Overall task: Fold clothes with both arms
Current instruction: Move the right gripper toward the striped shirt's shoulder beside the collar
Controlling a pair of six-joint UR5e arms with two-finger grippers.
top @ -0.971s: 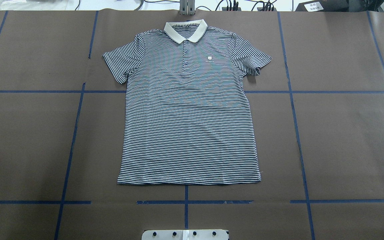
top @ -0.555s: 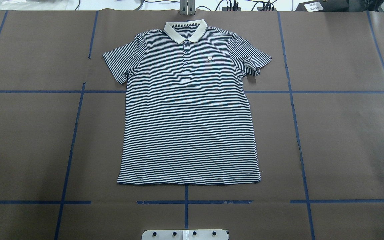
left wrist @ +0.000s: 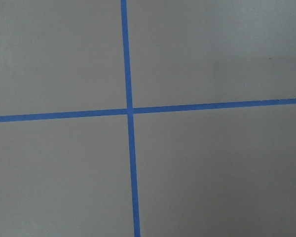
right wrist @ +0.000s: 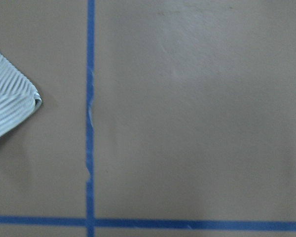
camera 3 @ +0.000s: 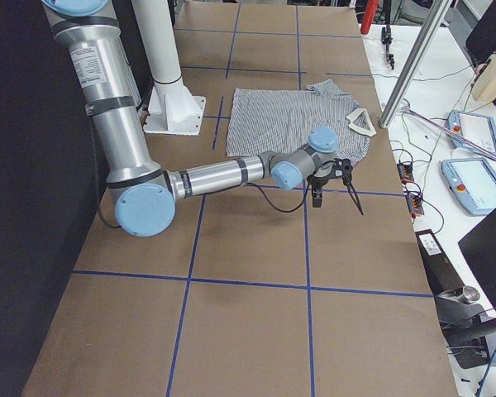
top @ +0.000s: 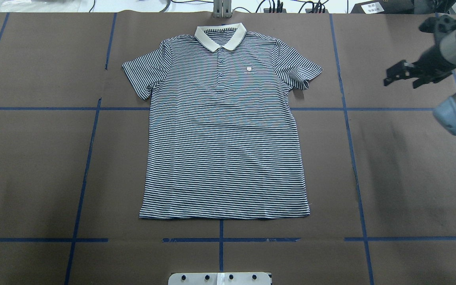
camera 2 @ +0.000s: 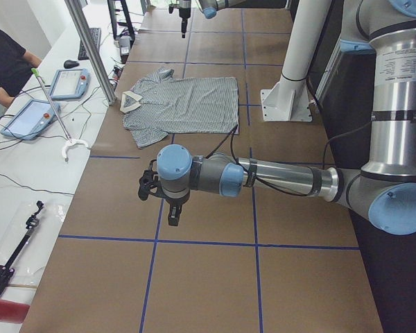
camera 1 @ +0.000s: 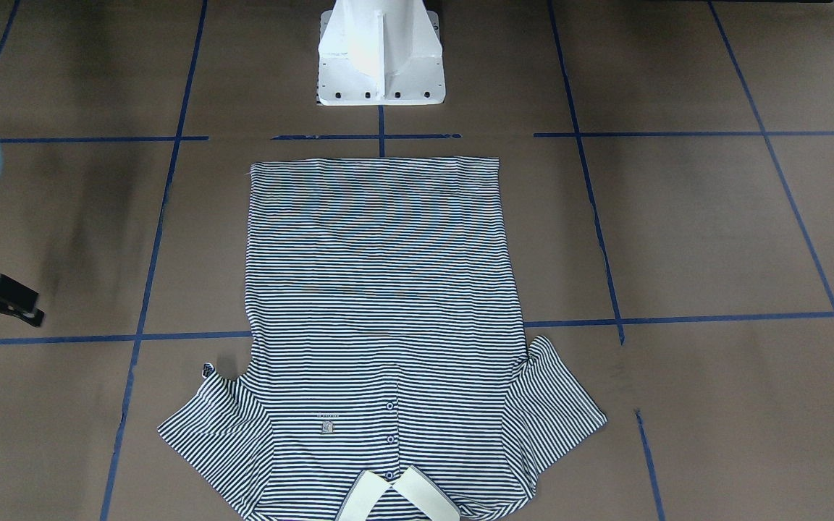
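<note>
While polo shirt (top: pixel 224 130) lies flat | right claw (top: pixel 401 79) released | left claw (camera 2: pixel 172 215) released

A robotics lab is shown. The table (top: pixel 34 166) is covered in brown paper and marked into a grid with blue tape (top: pixel 83 174) — one tape cross is seen straight below the left gripper (camera 2: pixel 170 214). A white bolted pedestal (camera 1: pixel 381 51) is fixed behind the grippers. On the white bench beyond the left gripper, teach pendants (camera 2: pixel 69 83), cables (camera 2: pixel 14 184) and an aluminium post (camera 2: pixel 90 48) are set out — a seated operator (camera 2: pixel 7 59) is partly seen there.
</note>
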